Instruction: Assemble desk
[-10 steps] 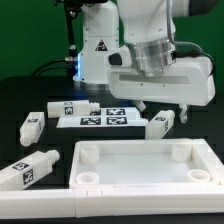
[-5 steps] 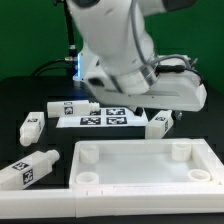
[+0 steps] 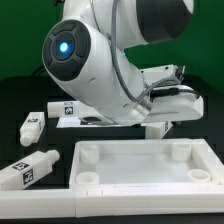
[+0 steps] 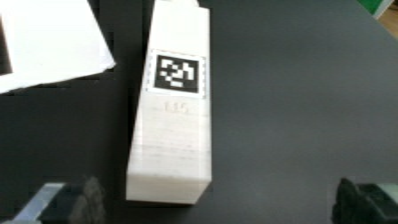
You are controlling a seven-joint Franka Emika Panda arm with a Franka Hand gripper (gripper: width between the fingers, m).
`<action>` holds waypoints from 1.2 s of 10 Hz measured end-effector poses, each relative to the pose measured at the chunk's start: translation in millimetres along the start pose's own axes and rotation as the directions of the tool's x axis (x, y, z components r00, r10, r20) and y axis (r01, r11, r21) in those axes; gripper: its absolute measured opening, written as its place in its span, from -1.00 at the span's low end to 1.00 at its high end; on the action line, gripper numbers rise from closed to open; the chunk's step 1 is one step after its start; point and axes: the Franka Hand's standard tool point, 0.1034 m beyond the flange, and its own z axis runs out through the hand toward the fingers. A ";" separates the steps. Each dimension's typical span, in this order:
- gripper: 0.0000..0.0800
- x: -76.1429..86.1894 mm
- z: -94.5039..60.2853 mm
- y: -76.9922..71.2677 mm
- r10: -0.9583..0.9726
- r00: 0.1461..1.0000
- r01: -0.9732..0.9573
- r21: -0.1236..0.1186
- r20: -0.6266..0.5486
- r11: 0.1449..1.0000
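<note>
Though hidden in the exterior view, hand (image 4: pixel 214 197) wide astride 1 leg (image 4: pixel 173 115).

Robot arm (image 3: pixel 95 60) fills the centre. Desk top (image 3: pixel 140 168) lies nearest on the dark worktop (image 3: pixel 55 140); far leg (image 3: pixel 31 125) and near leg (image 3: pixel 27 170) lie at the exterior view's left.

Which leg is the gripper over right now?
The leg lying alone on the exterior view's right of the marker board, left of centre below the open gripper in the wrist view. The other visible legs lie on the exterior view's left.
</note>
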 end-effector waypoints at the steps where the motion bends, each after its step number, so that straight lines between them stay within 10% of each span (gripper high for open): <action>1: 0.62 -0.7 1.5 1.3 0.023 1.000 -0.023 0.004 0.012 1.000; 6: 0.62 -0.1 11.2 10.3 0.147 0.985 -0.148 0.003 0.091 0.989; 12: 0.62 -6.6 43.9 20.6 0.242 0.946 -0.263 0.074 0.214 0.962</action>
